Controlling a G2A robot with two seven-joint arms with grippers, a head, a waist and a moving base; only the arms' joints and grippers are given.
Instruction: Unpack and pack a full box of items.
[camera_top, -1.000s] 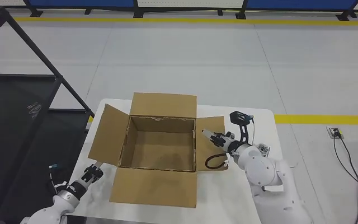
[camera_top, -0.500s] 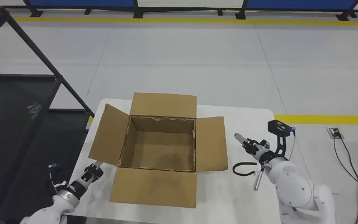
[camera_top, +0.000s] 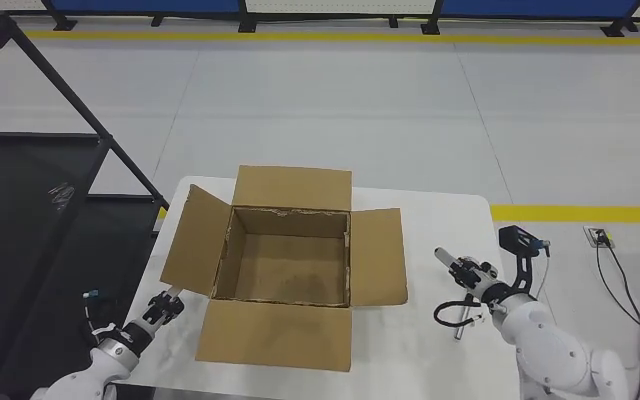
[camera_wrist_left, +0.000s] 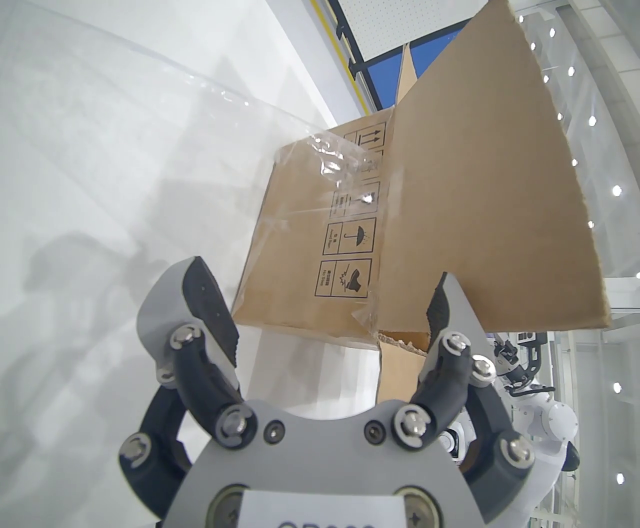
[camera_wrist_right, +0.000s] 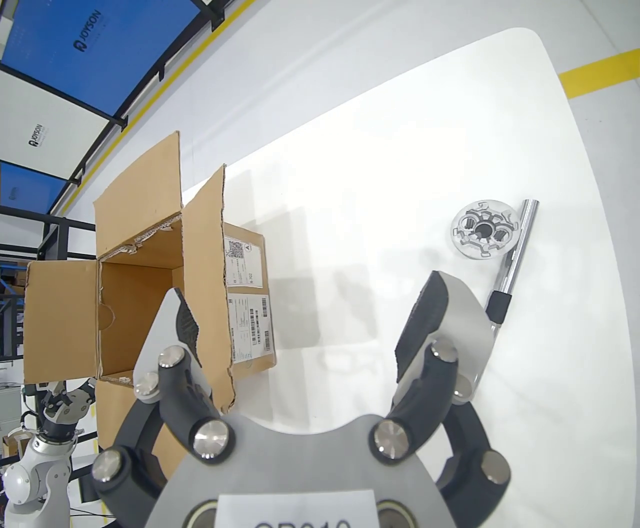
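An open cardboard box (camera_top: 290, 265) stands in the middle of the white table (camera_top: 430, 215), its flaps spread and its inside bare. My right gripper (camera_top: 447, 260) (camera_wrist_right: 305, 315) hovers open and holds nothing, to the right of the box's right flap. Just beyond it on the table lie a round metal disc (camera_wrist_right: 482, 230) and a metal rod (camera_wrist_right: 510, 260) with a black band; the rod (camera_top: 459, 328) also pokes out beside the arm in the top view. My left gripper (camera_top: 166, 302) (camera_wrist_left: 325, 310) is open and holds nothing at the table's front left, facing the box (camera_wrist_left: 350, 225).
The box's left flap (camera_top: 192, 240) juts up and out toward my left arm. Clear tape hangs off the box corner (camera_wrist_left: 345, 165). A dark rack (camera_top: 60, 200) stands off the table's left side. Bare tabletop lies between the box and the metal disc.
My right arm has drawn back from the box's right flap, moving right toward the table's right side. The left arm has kept still.
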